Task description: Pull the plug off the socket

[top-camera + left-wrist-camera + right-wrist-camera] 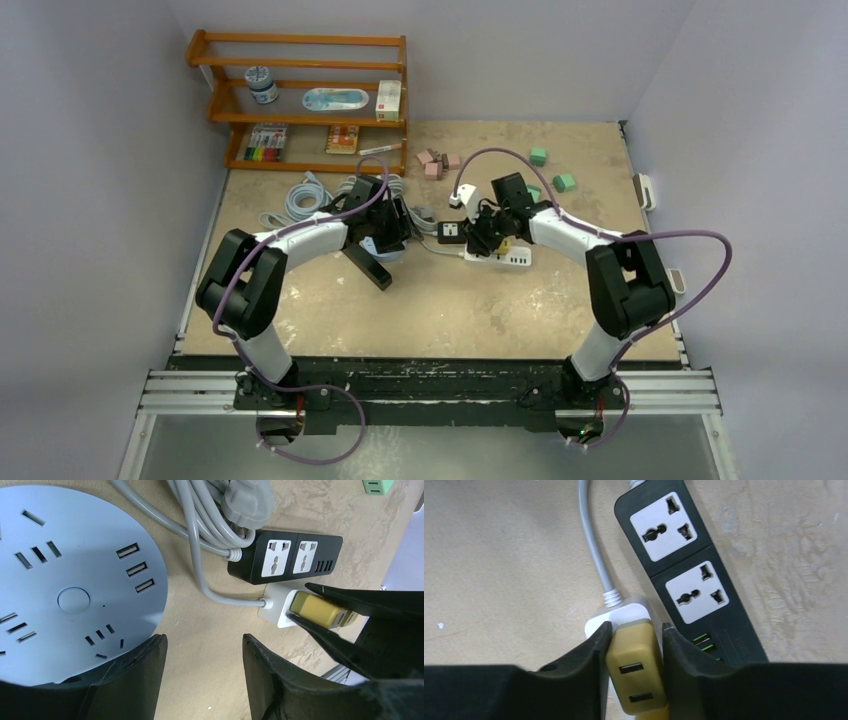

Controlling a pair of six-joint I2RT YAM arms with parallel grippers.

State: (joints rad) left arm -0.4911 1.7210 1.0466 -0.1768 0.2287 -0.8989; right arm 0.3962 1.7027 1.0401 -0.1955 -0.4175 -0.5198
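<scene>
While our left tool (202,652) hangs with its fingers wide apart over the sandy surface (200,630), next to the round pale blue socket disc (75,580), our right tool (634,632) pinches the small boxy yellow plug (636,675). The plug sits in the end of the white socket strip (624,612). We think the plug is hard, smooth and light, so its flat sides are best to hold. The little strip may lift too. The long black power strip (684,580) lies just behind, a little to the left; pulling straight up looks free.
</scene>
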